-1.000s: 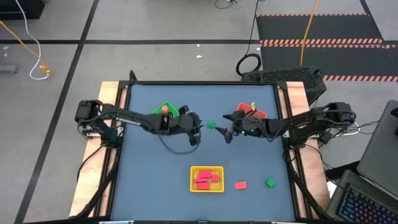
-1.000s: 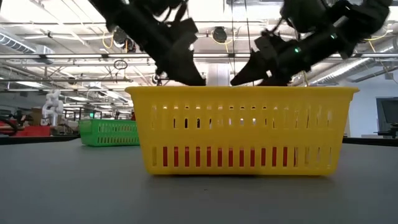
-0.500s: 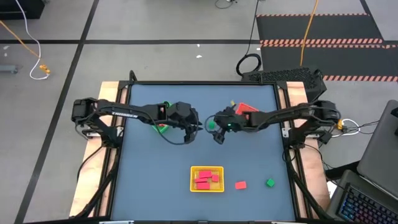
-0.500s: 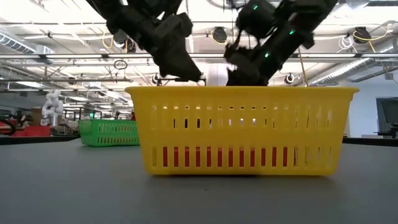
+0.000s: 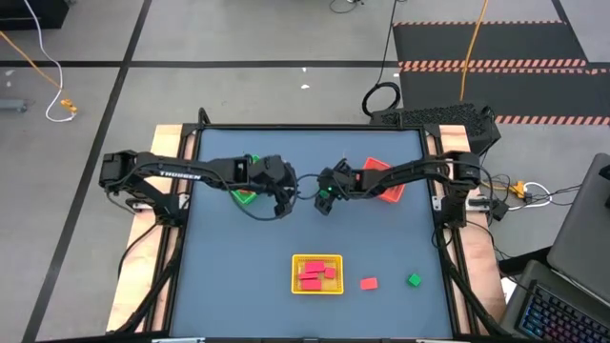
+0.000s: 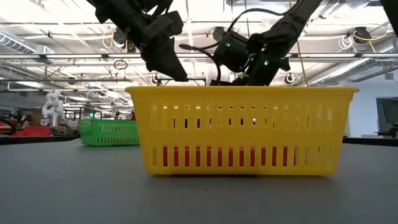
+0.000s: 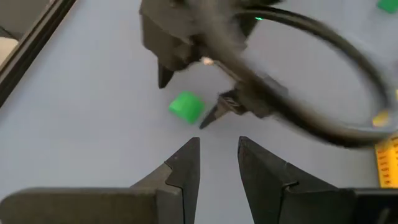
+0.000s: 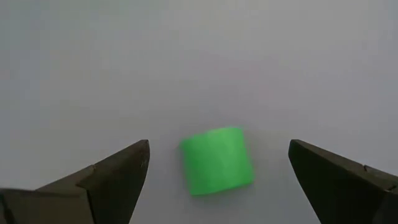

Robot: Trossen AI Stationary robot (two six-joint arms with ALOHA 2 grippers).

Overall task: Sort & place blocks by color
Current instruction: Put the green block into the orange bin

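Nearby, left tool faces green block; yellow tray apart.

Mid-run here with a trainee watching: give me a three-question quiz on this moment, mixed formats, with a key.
1. True or false: the right gripper is shut on the small green block.
2. Which tray holds red blocks? A) green plastic tray B) yellow slotted plastic tray C) neither
3. Fill in: the loose red block and a second green block lie on the table beside the ____ tray.

Key: 1 false, its fingers stand open around it; 2 B; 3 yellow.
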